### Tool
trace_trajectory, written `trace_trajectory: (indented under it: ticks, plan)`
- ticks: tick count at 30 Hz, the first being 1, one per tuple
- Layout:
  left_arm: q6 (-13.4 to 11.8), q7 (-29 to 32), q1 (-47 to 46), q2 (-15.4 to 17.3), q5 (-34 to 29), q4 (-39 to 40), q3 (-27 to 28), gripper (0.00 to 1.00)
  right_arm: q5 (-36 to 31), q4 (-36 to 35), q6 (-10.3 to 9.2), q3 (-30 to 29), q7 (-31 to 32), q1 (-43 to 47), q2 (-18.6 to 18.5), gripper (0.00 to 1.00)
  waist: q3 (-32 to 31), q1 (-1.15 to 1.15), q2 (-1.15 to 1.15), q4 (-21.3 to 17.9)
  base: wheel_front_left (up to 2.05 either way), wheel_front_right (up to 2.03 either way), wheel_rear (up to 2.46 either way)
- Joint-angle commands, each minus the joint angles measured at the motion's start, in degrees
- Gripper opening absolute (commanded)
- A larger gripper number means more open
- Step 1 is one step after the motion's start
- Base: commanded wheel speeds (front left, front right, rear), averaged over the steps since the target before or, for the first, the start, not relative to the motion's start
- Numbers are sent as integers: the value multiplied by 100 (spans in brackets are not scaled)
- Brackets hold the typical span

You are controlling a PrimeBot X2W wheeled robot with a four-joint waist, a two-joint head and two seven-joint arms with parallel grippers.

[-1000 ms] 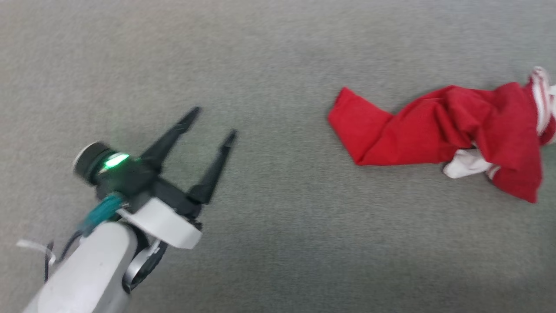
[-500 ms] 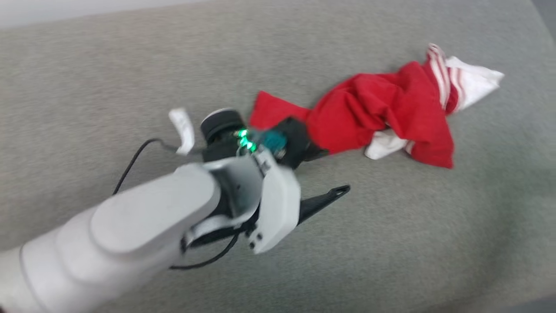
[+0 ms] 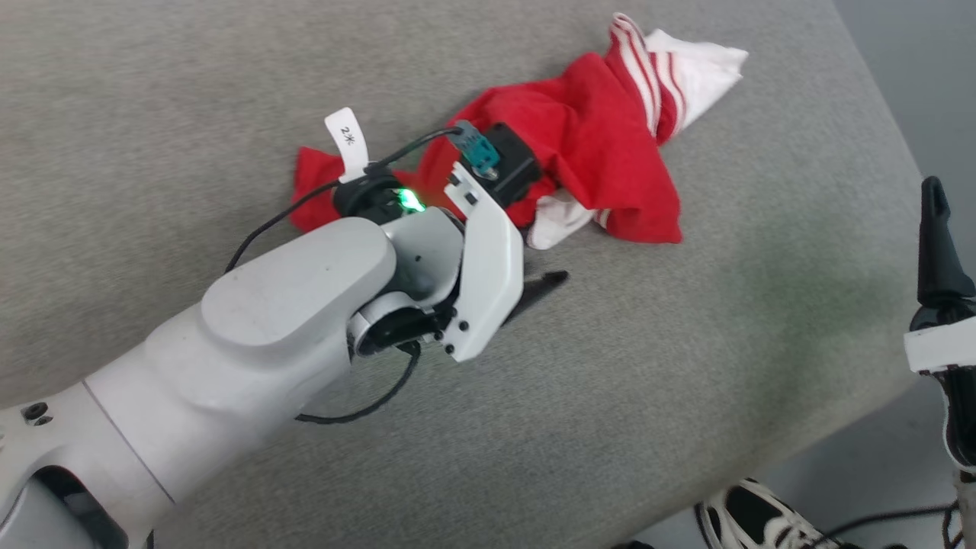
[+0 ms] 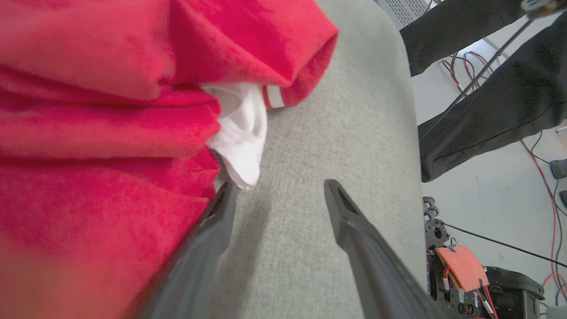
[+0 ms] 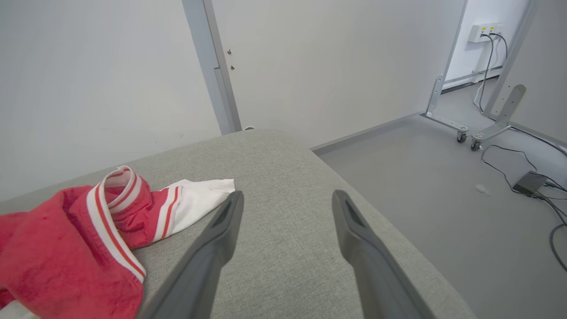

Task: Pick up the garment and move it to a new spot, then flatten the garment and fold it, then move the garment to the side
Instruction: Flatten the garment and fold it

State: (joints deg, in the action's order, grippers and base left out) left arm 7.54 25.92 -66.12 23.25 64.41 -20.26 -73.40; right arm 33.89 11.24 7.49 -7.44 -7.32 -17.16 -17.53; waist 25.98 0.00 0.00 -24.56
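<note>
1. The garment (image 3: 595, 145) lies crumpled on the grey cushion (image 3: 610, 366), toward its right edge but short of it, with the white lining and striped trim showing.
2. The left gripper (image 4: 279, 186) is at the garment's near side, jaws wide and holding nothing. One finger runs along the red cloth's edge, the other over bare cushion.
3. The right gripper (image 5: 285, 195) is at the cushion's right edge, jaws wide and empty.
4. A shoe (image 3: 751, 518) stands on the floor beside the cushion.

The right gripper (image 5: 288, 197) is seen with its fingers spread wide above the grey padded surface (image 5: 274, 155). The garment (image 5: 53, 252) is bunched at lower left (its white patch just beside one finger).
</note>
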Motion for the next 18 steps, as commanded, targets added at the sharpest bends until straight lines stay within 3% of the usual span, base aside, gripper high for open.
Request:
trace_trajectory:
  ticks: [1, 10, 11, 12, 15, 18]
  plan:
    - [-13, -8, -45, -10, -47, -117, 6, 100, 50, 13, 1, 46, -66, -120, 44, 100, 157, 0, 0, -210, 0, 0, 0]
    - [-13, -245, -215, -260, 4, -1061, 3, 100, 126, 244, 1, 318, -251, -161, 89, 100, 207, 0, 0, -456, 0, 0, 0]
    - [-13, -223, -231, -286, -17, -1108, 2, 93, 135, 261, 1, 338, -261, -170, 86, 100, 216, 0, 0, -463, 0, 0, 0]
    - [-13, -225, -248, -311, -19, -1152, 2, 75, 143, 276, 1, 362, -280, -182, 87, 100, 225, 0, 0, -468, 0, 0, 0]
    - [-13, -213, -268, -407, 131, -1232, 1, 0, 159, 310, 1, 412, -304, -194, 71, 100, 218, 0, 0, -477, 0, 0, 0]
    - [-13, -148, -259, -435, 145, -1241, 2, 0, 167, 342, 1, 439, -325, -215, 53, 100, 200, 0, 0, -464, 0, 0, 0]
